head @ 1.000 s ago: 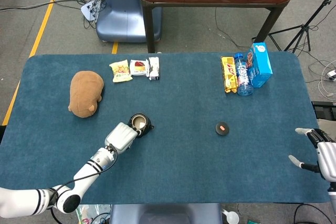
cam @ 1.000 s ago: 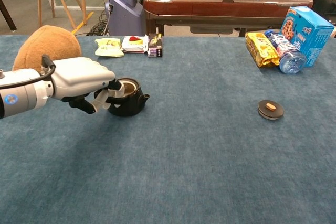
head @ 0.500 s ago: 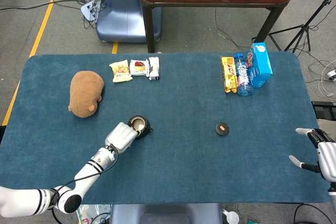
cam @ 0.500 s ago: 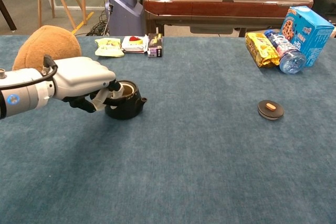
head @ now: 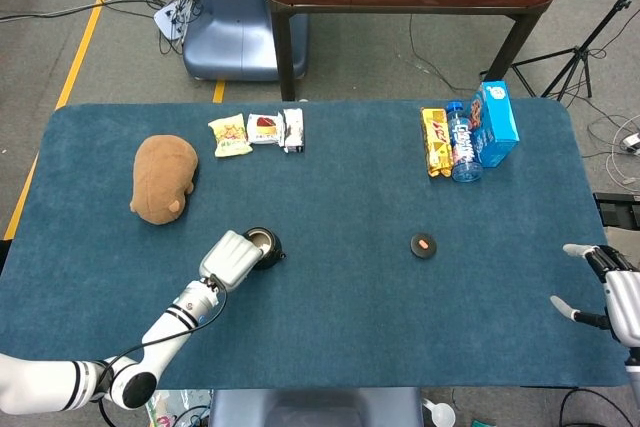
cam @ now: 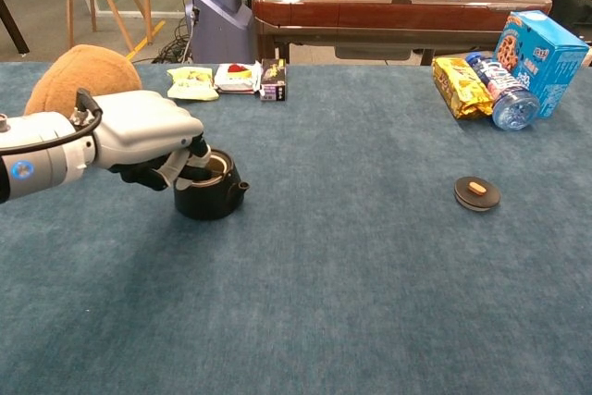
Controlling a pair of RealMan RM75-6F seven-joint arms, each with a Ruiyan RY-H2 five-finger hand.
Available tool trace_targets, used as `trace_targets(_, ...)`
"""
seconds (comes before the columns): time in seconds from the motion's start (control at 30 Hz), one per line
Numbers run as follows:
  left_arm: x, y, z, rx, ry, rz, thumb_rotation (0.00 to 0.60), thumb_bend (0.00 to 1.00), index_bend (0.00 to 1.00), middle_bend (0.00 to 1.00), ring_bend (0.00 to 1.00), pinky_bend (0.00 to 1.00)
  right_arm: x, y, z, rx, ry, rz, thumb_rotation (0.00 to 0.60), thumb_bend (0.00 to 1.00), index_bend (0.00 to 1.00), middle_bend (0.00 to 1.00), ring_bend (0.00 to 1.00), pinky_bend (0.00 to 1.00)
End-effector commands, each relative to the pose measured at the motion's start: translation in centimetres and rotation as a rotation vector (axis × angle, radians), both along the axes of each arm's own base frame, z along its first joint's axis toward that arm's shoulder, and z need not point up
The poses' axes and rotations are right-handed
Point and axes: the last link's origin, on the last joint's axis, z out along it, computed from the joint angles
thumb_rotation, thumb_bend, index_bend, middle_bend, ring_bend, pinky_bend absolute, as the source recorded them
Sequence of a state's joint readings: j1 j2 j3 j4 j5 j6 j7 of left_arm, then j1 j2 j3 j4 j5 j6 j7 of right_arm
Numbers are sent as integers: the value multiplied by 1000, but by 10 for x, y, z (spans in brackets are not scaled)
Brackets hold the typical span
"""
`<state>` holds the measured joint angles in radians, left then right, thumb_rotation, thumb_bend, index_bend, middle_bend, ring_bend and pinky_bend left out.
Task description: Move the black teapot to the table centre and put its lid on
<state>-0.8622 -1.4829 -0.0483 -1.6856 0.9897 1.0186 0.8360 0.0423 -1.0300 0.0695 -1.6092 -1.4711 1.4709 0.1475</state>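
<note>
Chest view shows the left hand gripping the black teapot at its open rim, fingers curled over the edge; the pot sits on the blue table left of centre, spout pointing right. Its lid lies well apart to the right, alone on the cloth. Only the head view catches the right hand at the table's far right edge, fingers spread and holding nothing.

No legible text, packet and box prints too small to read
</note>
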Motion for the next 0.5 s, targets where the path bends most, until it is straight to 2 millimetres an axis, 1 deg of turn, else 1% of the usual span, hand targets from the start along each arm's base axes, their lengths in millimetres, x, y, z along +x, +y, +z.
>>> trace_targets(0.03, 1, 0, 1, 5, 4, -3, 600, 905, 624, 724, 455, 682, 0, 0, 0, 0, -1, 0, 600, 0, 295, 327, 226, 430)
trace_targets(0.27, 4, -1, 3, 19, 19, -11, 600, 910, 657, 756, 475, 683, 0, 0, 1, -1, -3, 1, 600, 0, 295, 327, 226, 430)
trace_targets(0.5, 8, -2, 5, 26, 41, -11, 600, 921, 671, 767, 477, 683, -1, 0, 1, 2, -4, 2, 600, 0, 295, 327, 226, 430)
